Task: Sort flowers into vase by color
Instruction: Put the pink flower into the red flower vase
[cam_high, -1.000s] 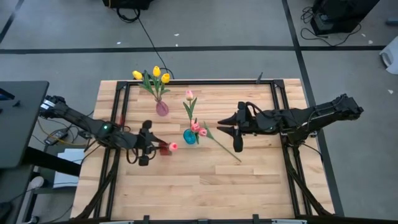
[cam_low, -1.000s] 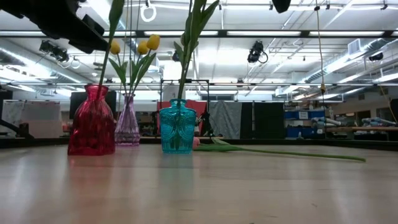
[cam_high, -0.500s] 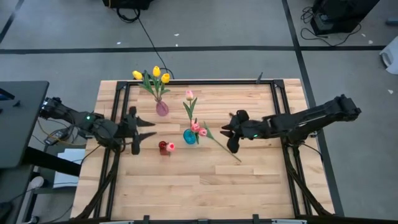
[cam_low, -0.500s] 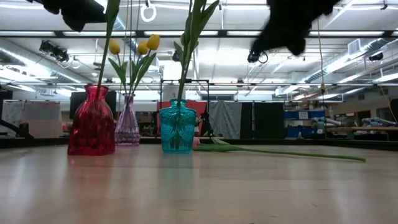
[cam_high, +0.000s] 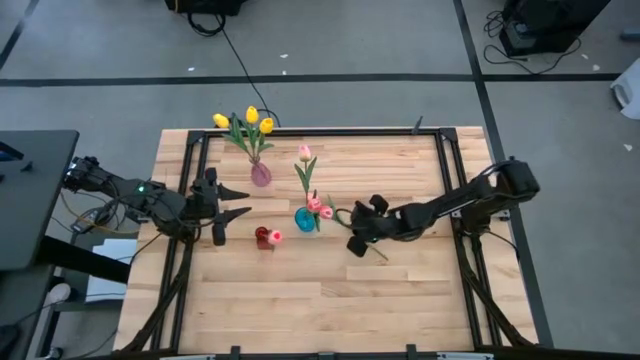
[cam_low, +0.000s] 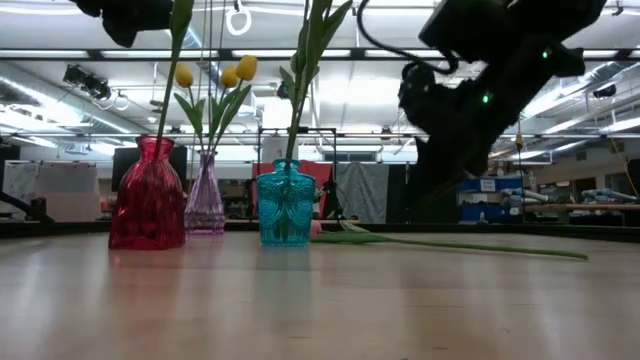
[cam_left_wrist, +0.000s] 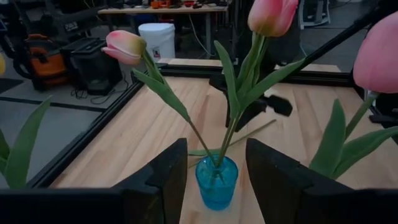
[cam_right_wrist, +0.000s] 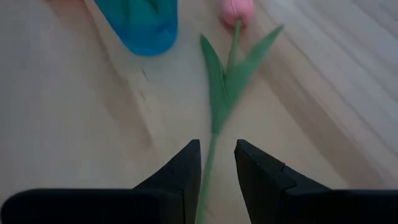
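Right gripper (cam_high: 357, 242): now lowered over the loose pink tulip (cam_right_wrist: 231, 37), fingers parted astride its stem, not clamped.
Left gripper (cam_high: 232, 201): now still, open, empty, teal vase (cam_left_wrist: 216, 182) ahead.

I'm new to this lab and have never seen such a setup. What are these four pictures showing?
Two dark robot arms work at a wooden table, sorting artificial tulips into vases. One picture looks straight down, one looks level across the tabletop, and two come from cameras on the arms' wrists. On the table stand a purple vase with yellow tulips, a blue vase with pink tulips, and a red vase with one pink tulip. Another pink tulip lies flat on the wood. The right tool is low over its stem, fingers open on either side of it, not yet gripping. The left tool is open and holds nothing, near the red vase.
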